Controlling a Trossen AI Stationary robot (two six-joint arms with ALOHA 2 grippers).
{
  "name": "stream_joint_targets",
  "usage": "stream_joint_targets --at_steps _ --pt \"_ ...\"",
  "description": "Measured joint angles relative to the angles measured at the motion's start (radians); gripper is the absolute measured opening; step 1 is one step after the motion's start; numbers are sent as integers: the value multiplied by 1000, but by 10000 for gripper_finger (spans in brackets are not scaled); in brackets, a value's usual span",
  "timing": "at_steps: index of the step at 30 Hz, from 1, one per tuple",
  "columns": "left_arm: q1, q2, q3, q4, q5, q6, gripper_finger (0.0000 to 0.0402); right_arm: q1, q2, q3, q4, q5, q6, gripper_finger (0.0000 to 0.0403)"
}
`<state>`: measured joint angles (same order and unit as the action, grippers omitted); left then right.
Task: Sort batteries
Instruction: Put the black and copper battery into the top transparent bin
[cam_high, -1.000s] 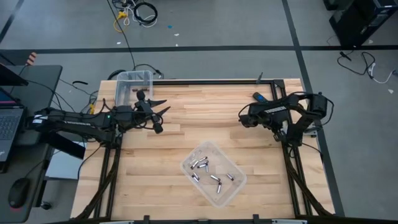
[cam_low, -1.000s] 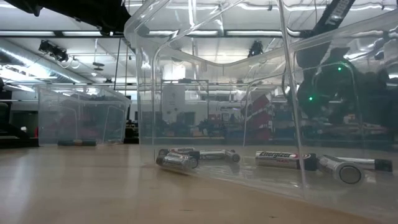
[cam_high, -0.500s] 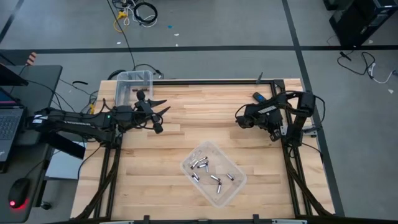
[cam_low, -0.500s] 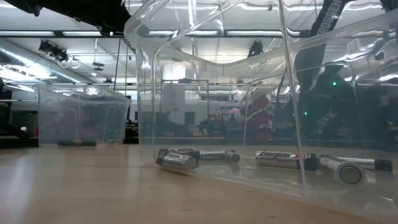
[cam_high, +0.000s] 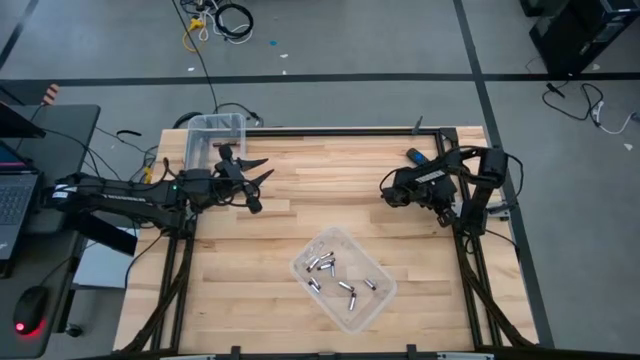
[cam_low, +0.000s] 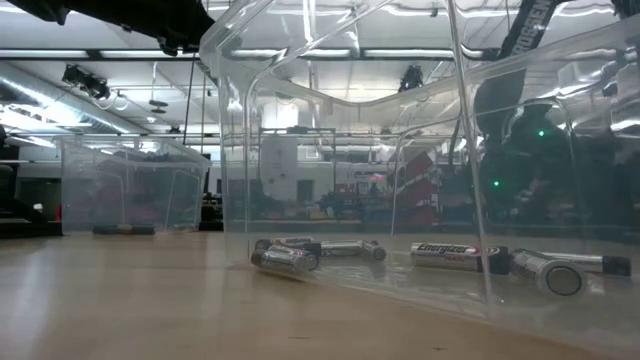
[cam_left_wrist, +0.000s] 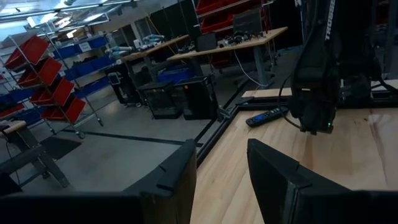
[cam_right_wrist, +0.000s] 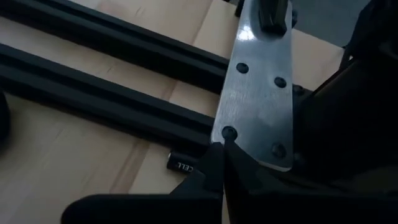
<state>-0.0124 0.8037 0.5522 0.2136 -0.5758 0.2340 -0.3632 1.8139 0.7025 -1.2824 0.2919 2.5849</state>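
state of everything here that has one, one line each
left gripper: open, empty, hovering beside the small clear bin
right gripper: shut, holding nothing visible, near the table's right side
small clear plastic bin: upright at the table's back left corner
large clear plastic tray: upright, holding the batteries
small silvery and dark cylindrical batteries: lying loose on their sides

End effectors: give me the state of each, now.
Left end effector: open, holding nothing, near the table's left edge.
Right end effector: shut, nothing visibly held, at the right edge.
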Motion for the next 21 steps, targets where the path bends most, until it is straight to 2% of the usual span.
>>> stream_joint_targets --at_steps 14,17,21 --pt "0 0 0 -2 0 10 142 -10 46 17 44 -23 -52 0" --pt "0 0 0 1 0 11 142 1 43 48 62 -57 -78 0" --pt "0 0 0 5 0 17 142 28 43 102 -70 -59 -38 0"
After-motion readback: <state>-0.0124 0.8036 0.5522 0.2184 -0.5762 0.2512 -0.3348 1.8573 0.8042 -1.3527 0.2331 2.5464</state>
